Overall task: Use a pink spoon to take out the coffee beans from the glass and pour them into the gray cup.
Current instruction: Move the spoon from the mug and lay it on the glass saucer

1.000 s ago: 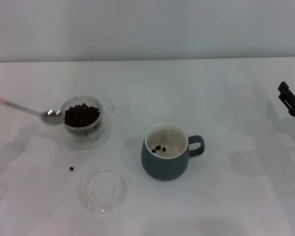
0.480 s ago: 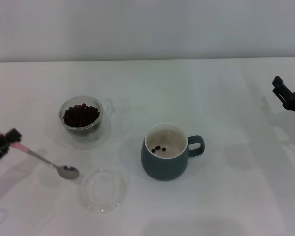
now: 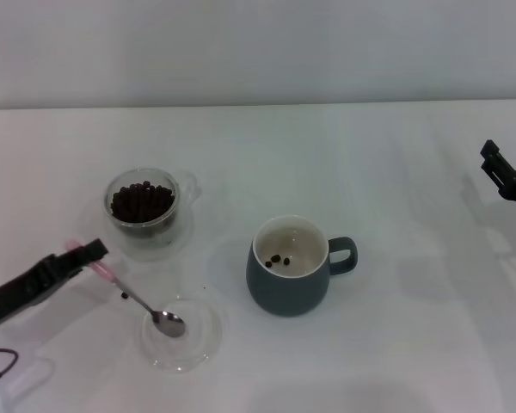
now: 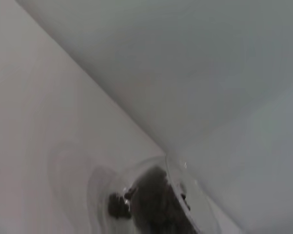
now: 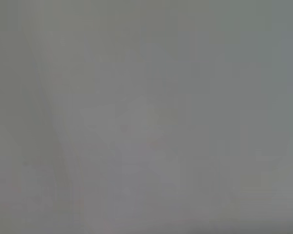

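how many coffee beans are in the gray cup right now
3 show, clustered on the cream bottom of the gray cup: coffee beans toward its left side. The near wall could hide more.

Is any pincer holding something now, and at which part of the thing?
The left pincer holds the pink spoon by the end of its pink handle. The right pincer holds nothing.

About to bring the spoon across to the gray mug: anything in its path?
Nothing visible does. The left end effector holds the pink spoon, bowl over the glass dish. Only bare table lies between it and the gray cup.
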`<state>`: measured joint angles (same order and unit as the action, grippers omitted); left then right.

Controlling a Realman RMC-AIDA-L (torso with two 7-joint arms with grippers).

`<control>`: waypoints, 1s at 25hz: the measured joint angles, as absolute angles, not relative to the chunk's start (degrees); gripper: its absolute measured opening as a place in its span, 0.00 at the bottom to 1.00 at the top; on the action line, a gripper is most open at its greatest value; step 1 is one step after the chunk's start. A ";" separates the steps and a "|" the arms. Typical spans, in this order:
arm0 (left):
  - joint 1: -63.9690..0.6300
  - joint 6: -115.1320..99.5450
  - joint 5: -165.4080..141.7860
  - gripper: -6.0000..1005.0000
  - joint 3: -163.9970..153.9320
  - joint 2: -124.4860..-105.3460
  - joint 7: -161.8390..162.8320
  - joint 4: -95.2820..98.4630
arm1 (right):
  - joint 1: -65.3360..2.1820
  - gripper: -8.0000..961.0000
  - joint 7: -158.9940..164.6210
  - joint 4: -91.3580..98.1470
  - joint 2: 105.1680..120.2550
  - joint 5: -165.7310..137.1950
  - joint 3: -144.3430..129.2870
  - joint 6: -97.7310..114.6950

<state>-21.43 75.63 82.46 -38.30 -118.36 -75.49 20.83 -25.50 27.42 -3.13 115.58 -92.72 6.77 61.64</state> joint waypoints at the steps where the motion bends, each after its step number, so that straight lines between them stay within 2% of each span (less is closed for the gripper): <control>1: -21.83 75.19 82.02 0.13 -38.31 -118.46 -75.98 20.38 | -25.48 0.74 27.42 -3.16 115.58 -92.72 6.77 61.66; 20: -25.41 72.82 81.70 0.13 -38.41 -119.00 -88.86 12.54 | -25.48 0.74 27.42 -3.43 115.58 -92.72 6.77 61.99; 25: -25.40 72.14 81.83 0.17 -38.36 -119.15 -91.56 12.29 | -25.40 0.74 27.42 -3.48 115.62 -92.72 6.77 62.05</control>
<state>-25.40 72.14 81.83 -38.36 -119.15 -91.56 12.29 -25.40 27.42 -3.48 115.62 -92.72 6.77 62.05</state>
